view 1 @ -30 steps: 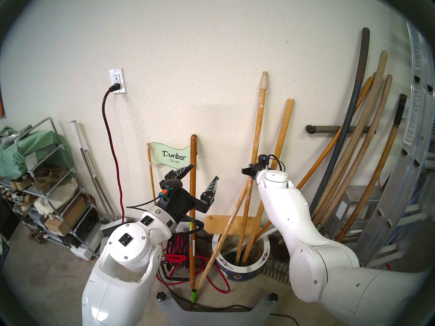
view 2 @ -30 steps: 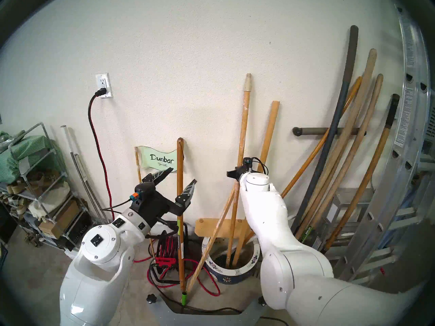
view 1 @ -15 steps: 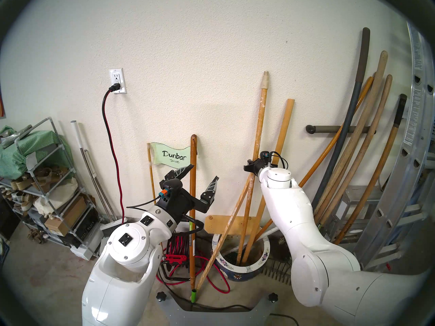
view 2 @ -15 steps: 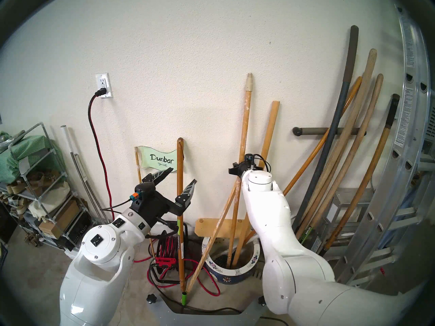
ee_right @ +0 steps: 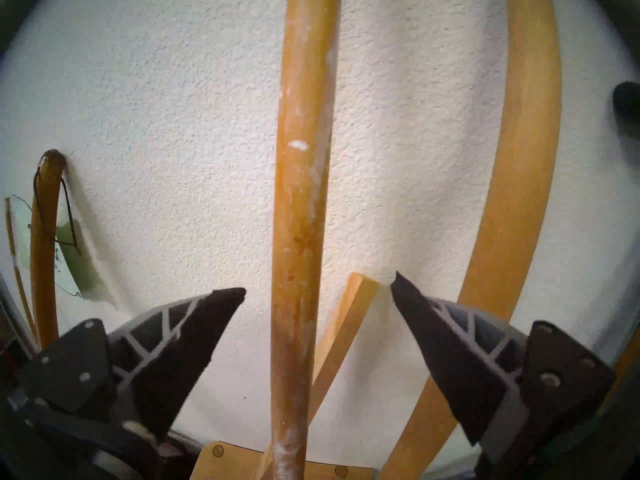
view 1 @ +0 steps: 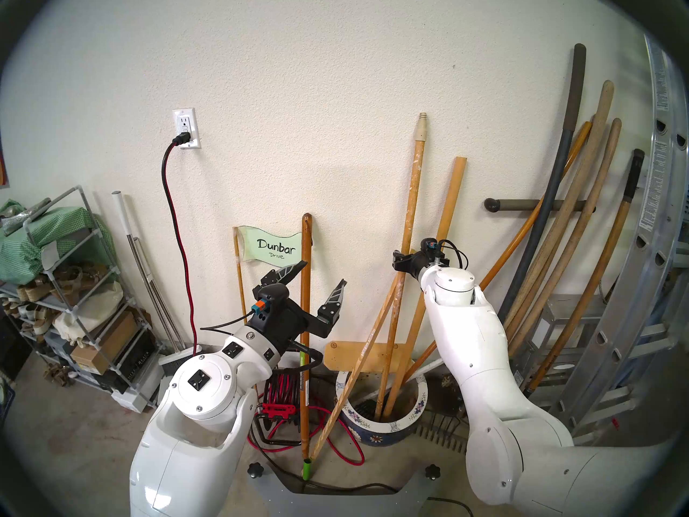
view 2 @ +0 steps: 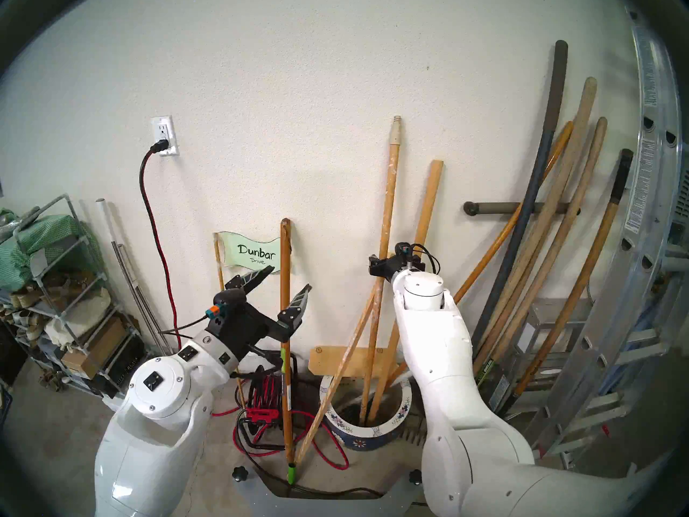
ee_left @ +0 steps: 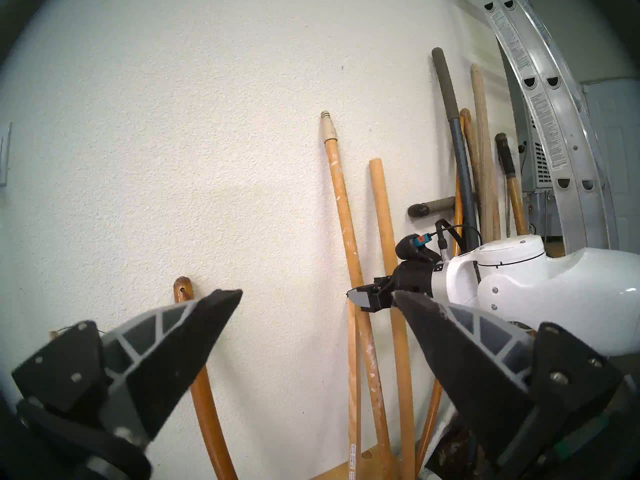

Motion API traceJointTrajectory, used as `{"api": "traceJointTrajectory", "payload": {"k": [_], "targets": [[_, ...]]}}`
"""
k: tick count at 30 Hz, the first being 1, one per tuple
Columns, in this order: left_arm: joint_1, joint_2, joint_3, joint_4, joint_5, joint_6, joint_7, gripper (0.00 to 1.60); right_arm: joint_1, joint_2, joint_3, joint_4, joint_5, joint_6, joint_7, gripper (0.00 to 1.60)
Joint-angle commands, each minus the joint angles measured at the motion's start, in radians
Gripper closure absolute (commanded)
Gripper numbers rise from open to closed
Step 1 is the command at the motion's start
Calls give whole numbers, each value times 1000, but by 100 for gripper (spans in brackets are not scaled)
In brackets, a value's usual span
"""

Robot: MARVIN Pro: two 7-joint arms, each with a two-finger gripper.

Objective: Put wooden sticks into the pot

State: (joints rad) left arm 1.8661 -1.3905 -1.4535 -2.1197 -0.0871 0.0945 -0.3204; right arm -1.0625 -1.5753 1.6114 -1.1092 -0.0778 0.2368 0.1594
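Wooden and flecked with white paint, the thin stick (ee_right: 298,226) stands with its foot in the pot (view 1: 384,426) beside the thick yellow stick (view 1: 443,251), both leaning on the wall (view 1: 335,94). The right gripper (ee_right: 318,292) has its jaws wide apart on either side of the flecked stick, gripping nothing; the left gripper (view 1: 317,285) also stands open and empty. To finish well, I would draw the right gripper straight back, not sideways, since a knock could tip either leaning stick.

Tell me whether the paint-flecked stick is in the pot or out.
In. The paint-flecked stick has its lower end inside the pot and its top leaning on the wall; the right claw is open around it, not gripping.
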Motion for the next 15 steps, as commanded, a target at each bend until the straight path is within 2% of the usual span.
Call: {"api": "traceJointTrajectory", "payload": {"k": [1,7,8,9,15], "targets": [[0,0,0,0,0,0,0,0,-58,1,10,-112,29,-28,40,0],[0,0,0,0,0,0,0,0,-122,16,26,-200,55,-47,92,0],[0,0,0,0,0,0,0,0,-164,24,30,-254,60,-42,111,0],[0,0,0,0,0,0,0,0,-168,27,33,-249,64,-47,121,0],[0,0,0,0,0,0,0,0,-249,42,50,-355,84,-26,182,0]]}}
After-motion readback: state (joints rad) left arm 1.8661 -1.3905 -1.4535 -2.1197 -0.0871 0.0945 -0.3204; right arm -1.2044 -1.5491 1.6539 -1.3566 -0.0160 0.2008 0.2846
